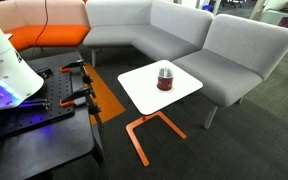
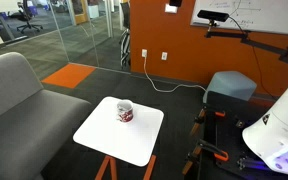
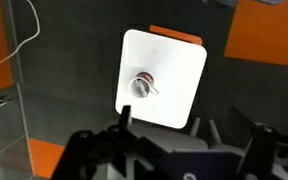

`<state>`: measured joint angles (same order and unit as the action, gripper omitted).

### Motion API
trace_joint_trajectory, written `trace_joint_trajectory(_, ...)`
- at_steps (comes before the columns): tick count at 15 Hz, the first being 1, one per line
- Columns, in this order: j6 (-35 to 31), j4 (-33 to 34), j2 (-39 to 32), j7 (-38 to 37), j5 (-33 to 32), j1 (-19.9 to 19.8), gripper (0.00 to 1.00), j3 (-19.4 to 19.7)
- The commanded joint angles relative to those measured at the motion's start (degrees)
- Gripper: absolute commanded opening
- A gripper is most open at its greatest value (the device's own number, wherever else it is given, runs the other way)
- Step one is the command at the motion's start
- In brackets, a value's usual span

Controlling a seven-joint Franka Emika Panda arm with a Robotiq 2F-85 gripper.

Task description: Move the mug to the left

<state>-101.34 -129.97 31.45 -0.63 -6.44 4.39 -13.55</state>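
Mug (image 1: 165,77): small, cylindrical, dark red-brown body with a greyish-silver top. It stands upright near the middle of the white square table (image 1: 139,92) and is the only item on it. Contents: cannot tell; the wrist view shows something pale inside the open mouth.

Exterior view, left to right:
- white robot arm (image 1: 4,65) above a black base (image 1: 34,125);
- orange seat (image 1: 44,38);
- table on an orange frame (image 1: 149,130);
- grey sofa (image 1: 219,40) wrapping behind.

Gripper (image 3: 174,158): dark and blurred along the bottom of the wrist view, well apart from the mug and holding nothing. The jaws are spread fully open.
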Motion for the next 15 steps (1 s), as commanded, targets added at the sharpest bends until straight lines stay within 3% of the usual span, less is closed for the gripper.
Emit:
trace_joint_trajectory(1, 0.2, 0.2, -0.3, -0.8, -0.8, 1.8, 1.00, 1.4)
trace_joint_trajectory(5, 0.2, 0.2, -0.3, -0.8, -0.8, 1.8, 1.00, 1.4)
trace_joint_trajectory(7, -3.3, -1.5, -1.2, -0.7, -0.3, 1.4, 1.00, 2.5)
trace_joint_trajectory(11, -21.2, -8.6, -7.0, -0.7, 0.0, -0.9, 1.00, 7.1)
trace_joint_trajectory(15, -34.3, -10.7, -21.3, -1.2, 0.3, -4.8, 1.00, 11.4)
